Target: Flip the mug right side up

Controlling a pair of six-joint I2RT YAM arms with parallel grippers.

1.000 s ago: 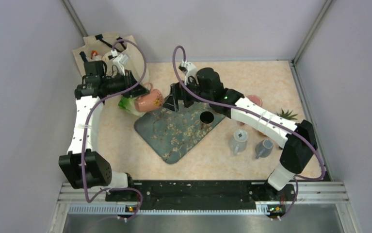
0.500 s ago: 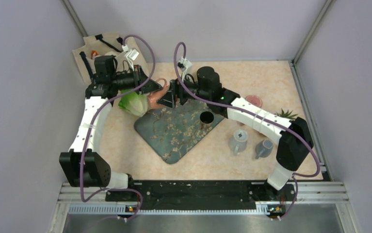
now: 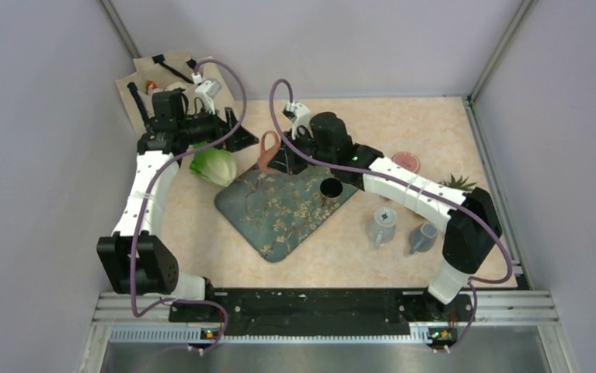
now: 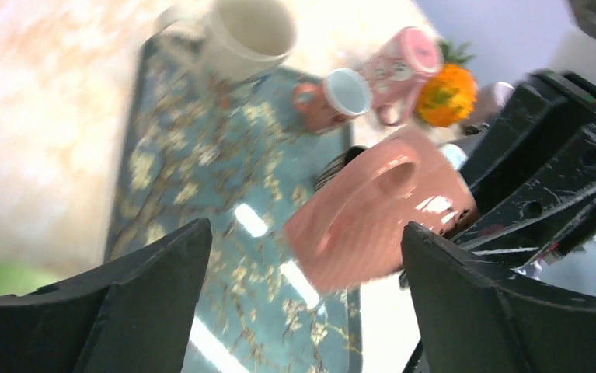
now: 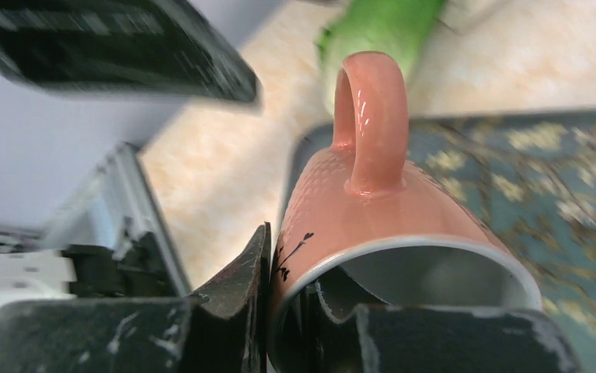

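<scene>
Mug (image 5: 380,210), salmon pink, rim pinched by the right gripper (image 5: 287,311), one finger inside, one outside. From above, the left gripper (image 3: 242,138) gapes empty at its 10 o'clock.

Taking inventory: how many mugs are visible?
7: held mug in the right gripper, dark mug on the tray, pink mug near the plant, grey mug and smaller grey mug right of the tray, large beige mug and small terracotta mug at the tray's edge.

White shells along the left arm (image 3: 143,198) and right arm (image 3: 411,190), black at joints and shoulder blocks. Purple cable (image 3: 244,89) looped over each, white plugs at the wrists. Small green light (image 3: 354,158) on the right forearm. Matte black wedge left fingers (image 4: 123,311); right fingers (image 5: 224,311) scuffed with pale scratches.
</scene>
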